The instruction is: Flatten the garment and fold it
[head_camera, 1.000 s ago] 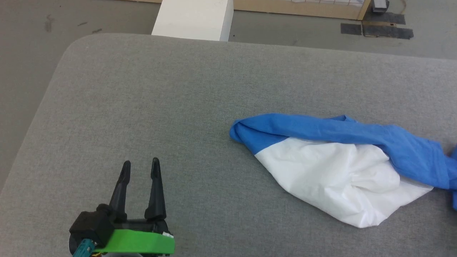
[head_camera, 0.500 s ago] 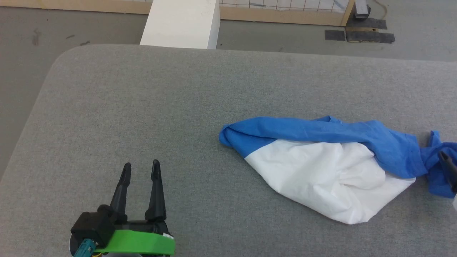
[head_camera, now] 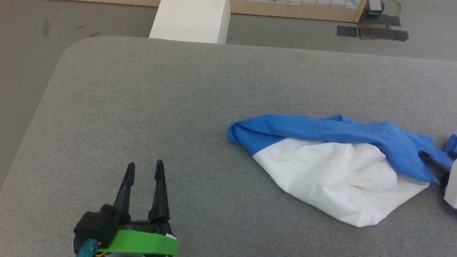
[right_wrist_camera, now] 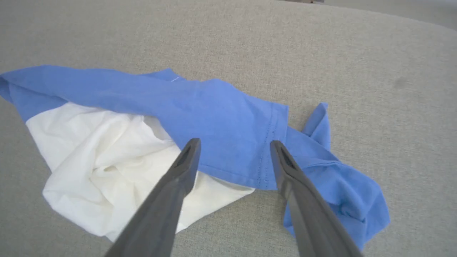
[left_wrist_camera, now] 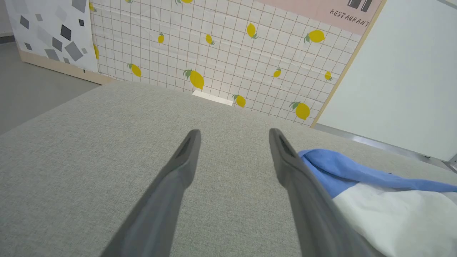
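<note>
The garment lies crumpled on the right half of the grey padded table. Its white body is bunched, and a blue sleeve is draped along its far side. My right gripper is at the right edge of the head view, over the sleeve end. In the right wrist view, my right gripper is open just above the garment, straddling the blue cuff and holding nothing. My left gripper rests open at the lower left, well clear of the cloth. In the left wrist view, my left gripper has the garment to its right.
A white box stands on the floor beyond the table's far edge. The table's rounded left corner drops to grey floor. A lemon-patterned tiled wall lies past the table in the left wrist view.
A dark finger of my right gripper has come into the head view at the right edge, over the blue sleeve end. The camera shifted slightly. My left gripper stayed put.
</note>
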You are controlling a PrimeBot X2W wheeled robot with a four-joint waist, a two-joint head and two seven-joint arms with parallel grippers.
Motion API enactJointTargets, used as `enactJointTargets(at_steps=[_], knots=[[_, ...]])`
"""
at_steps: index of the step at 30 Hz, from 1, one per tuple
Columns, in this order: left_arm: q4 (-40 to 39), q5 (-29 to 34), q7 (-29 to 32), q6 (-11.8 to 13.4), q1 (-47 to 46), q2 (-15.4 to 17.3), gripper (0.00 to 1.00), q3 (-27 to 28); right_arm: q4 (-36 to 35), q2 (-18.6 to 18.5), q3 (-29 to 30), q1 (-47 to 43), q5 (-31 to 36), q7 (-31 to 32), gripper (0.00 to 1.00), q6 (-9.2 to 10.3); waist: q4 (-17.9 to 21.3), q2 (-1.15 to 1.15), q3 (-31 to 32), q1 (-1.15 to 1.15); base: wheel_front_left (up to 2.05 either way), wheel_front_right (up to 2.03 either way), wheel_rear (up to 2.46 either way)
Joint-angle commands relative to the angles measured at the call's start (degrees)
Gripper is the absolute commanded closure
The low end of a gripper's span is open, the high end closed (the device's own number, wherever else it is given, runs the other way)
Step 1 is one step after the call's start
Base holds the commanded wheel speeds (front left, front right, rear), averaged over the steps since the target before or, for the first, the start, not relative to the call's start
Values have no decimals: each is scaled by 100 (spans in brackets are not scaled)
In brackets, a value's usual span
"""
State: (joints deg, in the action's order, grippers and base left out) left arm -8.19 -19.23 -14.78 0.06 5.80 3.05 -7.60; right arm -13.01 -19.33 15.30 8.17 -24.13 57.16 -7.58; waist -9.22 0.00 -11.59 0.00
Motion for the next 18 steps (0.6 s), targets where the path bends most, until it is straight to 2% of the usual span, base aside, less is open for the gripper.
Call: enactJointTargets(at_steps=[1, 5, 9, 18], knots=[[-10, -23, -22, -20, -115, -17, 0, -19, 221, 25, -6, 173, 41, 106, 0, 9, -81, 0, -129, 0, 0, 0, 0], [-1, -45, -22, -57, -248, -17, 0, -106, 955, -38, 41, 472, 301, 325, 0, 9, -223, 0, -318, 0, 0, 0, 0], [32, -72, -22, -43, -334, -17, 0, -169, 1502, -126, 130, 730, 530, 293, 0, 9, -354, 0, -469, 0, 0, 0, 0], [58, -115, -22, -24, -395, -17, 0, -205, 2032, -188, 156, 947, 687, 290, 0, 9, -442, 0, -619, 0, 0, 0, 0]])
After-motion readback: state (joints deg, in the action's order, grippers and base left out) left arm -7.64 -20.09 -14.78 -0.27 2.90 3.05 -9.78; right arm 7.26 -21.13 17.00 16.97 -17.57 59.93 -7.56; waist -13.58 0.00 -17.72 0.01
